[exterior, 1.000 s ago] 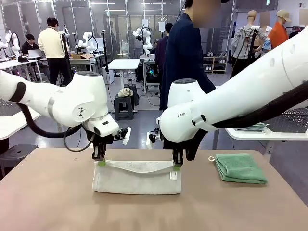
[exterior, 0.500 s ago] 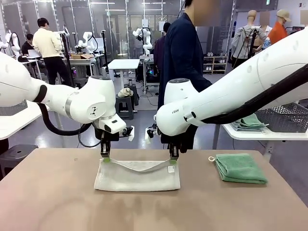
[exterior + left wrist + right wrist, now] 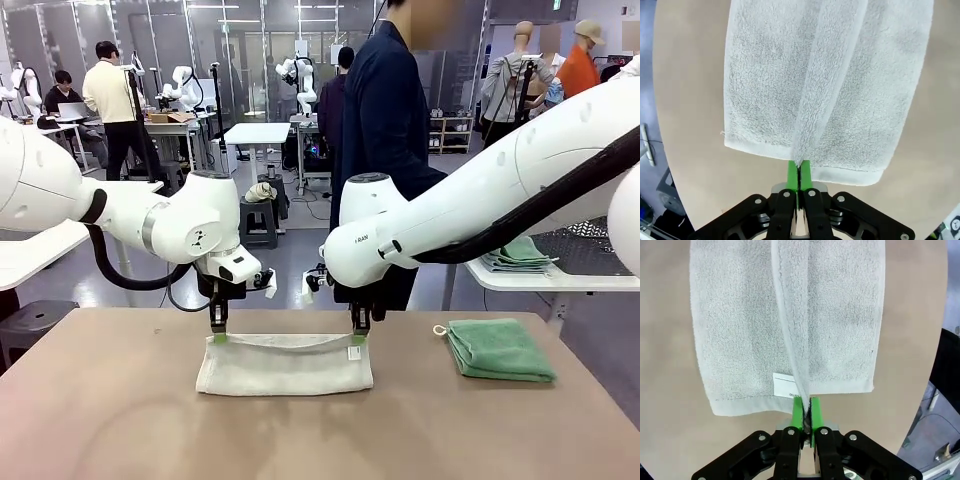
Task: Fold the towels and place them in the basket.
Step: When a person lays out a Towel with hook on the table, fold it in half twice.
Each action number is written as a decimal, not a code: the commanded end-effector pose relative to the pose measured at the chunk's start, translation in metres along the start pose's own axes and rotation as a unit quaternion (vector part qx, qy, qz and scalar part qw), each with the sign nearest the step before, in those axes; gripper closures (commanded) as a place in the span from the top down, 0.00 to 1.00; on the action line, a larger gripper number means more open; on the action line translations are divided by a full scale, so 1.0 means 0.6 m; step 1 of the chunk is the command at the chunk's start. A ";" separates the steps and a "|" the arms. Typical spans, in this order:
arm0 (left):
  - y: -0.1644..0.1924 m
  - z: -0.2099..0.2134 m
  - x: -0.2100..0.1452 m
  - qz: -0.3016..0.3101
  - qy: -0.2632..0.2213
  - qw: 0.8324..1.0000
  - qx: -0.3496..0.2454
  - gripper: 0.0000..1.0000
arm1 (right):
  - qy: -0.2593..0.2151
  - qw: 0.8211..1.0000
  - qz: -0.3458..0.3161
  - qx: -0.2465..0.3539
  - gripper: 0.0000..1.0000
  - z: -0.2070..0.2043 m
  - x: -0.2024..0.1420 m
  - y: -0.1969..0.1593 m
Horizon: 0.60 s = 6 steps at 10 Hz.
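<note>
From front, saw cream towel (image 3: 285,365) at centre of table (image 3: 100,420), far hem lifted between left gripper (image 3: 218,336) and right gripper (image 3: 357,335); folded green towel (image 3: 500,350) near right edge. From wrists, saw both clamped on that hem, white label (image 3: 786,388) alongside; pad tips (image 3: 792,172) buried in pile

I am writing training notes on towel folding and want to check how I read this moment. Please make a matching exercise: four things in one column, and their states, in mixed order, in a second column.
Things:
1. cream towel
2. green towel
3. left gripper
4. right gripper

States:
A. shut on the corner beside the white label
B. folded, lying apart, touched by no gripper
C. shut on the corner without a label
D. upper edge lifted at both ends, the rest lying flat

Pairs: 1-D, 2-B, 3-C, 4-A
</note>
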State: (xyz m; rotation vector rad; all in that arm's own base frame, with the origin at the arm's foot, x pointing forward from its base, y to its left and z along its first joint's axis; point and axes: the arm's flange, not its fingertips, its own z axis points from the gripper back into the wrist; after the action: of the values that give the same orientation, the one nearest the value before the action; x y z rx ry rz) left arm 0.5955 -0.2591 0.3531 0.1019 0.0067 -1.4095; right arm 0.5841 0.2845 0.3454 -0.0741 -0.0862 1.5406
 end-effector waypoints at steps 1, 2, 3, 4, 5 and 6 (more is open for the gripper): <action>0.004 0.004 0.005 0.010 0.004 1.000 0.013 0.21 | -0.001 1.000 0.014 -0.006 0.14 -0.002 -0.002 -0.010; 0.005 0.008 0.005 0.013 0.000 0.999 0.029 0.21 | 0.000 1.000 0.013 -0.014 0.27 -0.001 -0.002 -0.013; 0.001 0.012 0.002 0.019 -0.007 0.999 0.045 0.41 | 0.004 0.999 0.012 -0.035 0.34 0.000 -0.002 -0.010; -0.001 0.015 -0.003 0.033 -0.019 0.997 0.068 0.25 | 0.006 0.998 0.009 -0.064 0.47 0.004 -0.003 -0.009; -0.004 0.017 -0.011 0.041 -0.022 0.996 0.080 0.60 | 0.004 0.997 0.009 -0.080 0.54 0.009 -0.005 -0.007; -0.007 0.023 -0.021 0.047 -0.026 0.995 0.089 0.44 | 0.000 0.996 0.008 -0.087 0.67 0.017 -0.009 -0.004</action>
State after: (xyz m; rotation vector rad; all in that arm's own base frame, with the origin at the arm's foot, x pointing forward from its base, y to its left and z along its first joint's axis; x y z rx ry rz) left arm 0.6040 -0.2588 0.3697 0.1646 -0.1338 -1.3464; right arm 0.5956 0.2874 0.3570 -0.1741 -0.1886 1.5761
